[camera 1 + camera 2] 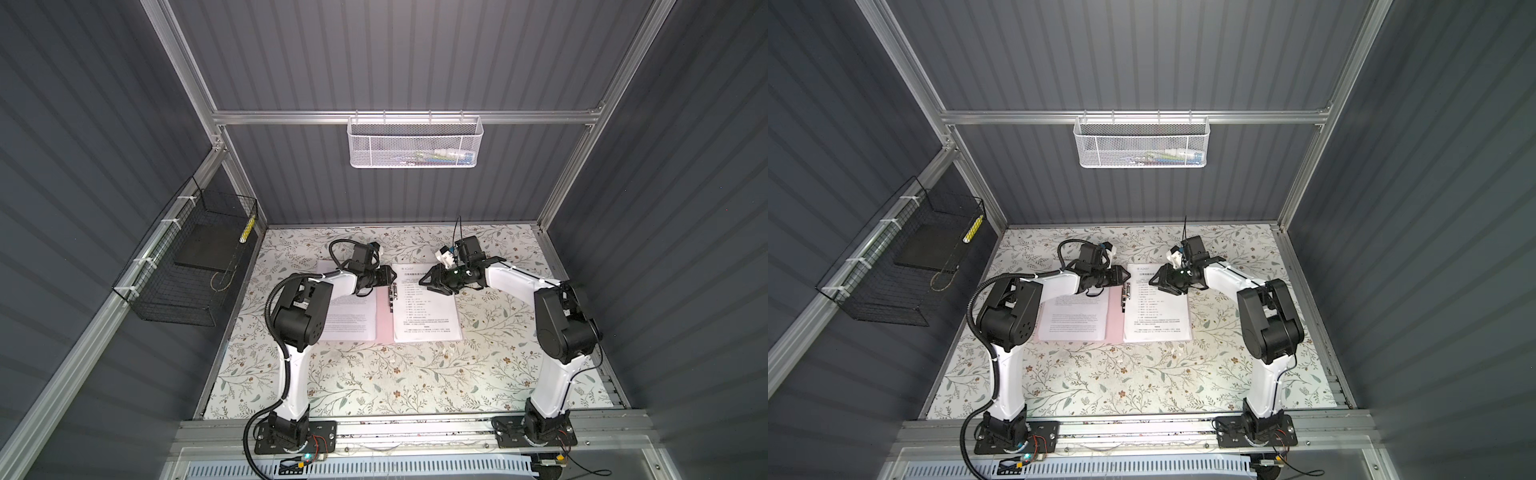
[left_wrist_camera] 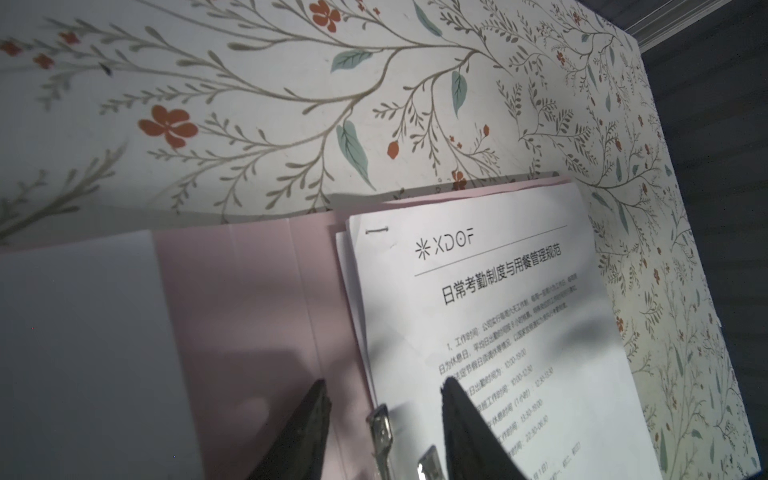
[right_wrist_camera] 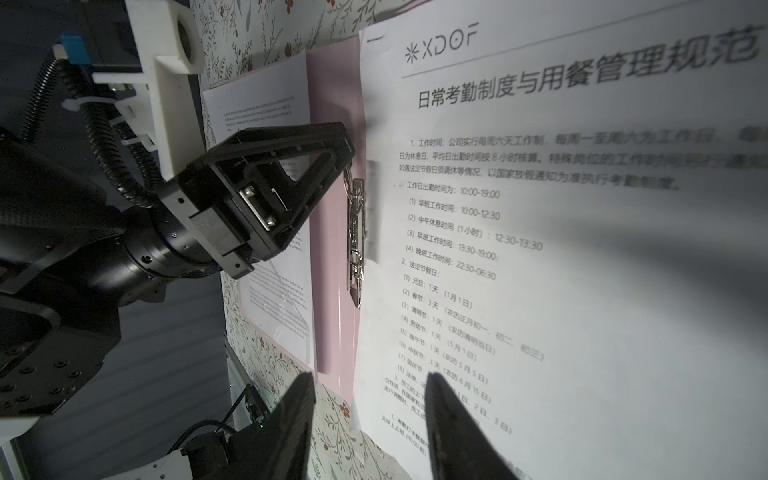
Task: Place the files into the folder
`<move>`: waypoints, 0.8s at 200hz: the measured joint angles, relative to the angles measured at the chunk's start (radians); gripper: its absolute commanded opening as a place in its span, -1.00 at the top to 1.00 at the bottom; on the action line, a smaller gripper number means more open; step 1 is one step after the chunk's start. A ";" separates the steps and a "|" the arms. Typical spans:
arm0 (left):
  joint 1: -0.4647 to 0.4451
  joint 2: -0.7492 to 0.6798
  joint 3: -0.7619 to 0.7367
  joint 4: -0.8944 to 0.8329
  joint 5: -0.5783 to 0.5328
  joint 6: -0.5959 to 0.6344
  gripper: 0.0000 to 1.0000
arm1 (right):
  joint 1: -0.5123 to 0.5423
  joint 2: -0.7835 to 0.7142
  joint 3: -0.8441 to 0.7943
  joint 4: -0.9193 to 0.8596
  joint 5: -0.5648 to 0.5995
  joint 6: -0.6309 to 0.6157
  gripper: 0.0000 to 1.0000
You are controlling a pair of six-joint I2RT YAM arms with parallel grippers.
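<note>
Fingers (image 2: 465, 424) of the left gripper (image 2: 383, 382) stand apart with nothing clamped. The far end of the metal clip (image 2: 382, 428) lies in the gap between them, and I cannot tell whether either one touches it. The right gripper (image 3: 369, 376) is parted too. Its 2 fingers (image 3: 449, 424) hang above the files (image 3: 582, 249) and hold nothing.

In both top views the folder (image 1: 384, 324) lies spread flat on the floral table (image 1: 374, 374), set toward the back between the 2 arms. Its right flap carries the stack of files, with the logo-headed page on top. In the left wrist view, the edges of lower sheets peek out at that page's corner nearest the spine. Its left flap carries 1 printed sheet (image 1: 353, 316), partly covered by the left arm. The clip runs along the pink spine, just beside the inner edge of the stack. The left gripper sits at its far end and the right gripper is over the far part of the stack; the 2 grippers face each other.

A white mesh basket (image 1: 415, 141) hangs on the back rail. A black wire basket (image 1: 166, 303) on the left wall holds a black slab (image 1: 203, 245).
</note>
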 measured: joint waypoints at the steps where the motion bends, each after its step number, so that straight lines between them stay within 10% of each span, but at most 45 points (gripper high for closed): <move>1: 0.000 0.000 0.000 0.001 0.002 0.000 0.09 | 0.000 0.000 0.000 0.000 0.000 0.000 0.07; 160: 0.000 0.015 -0.004 0.072 0.101 -0.046 0.21 | 0.000 0.037 0.003 -0.013 -0.014 -0.002 0.05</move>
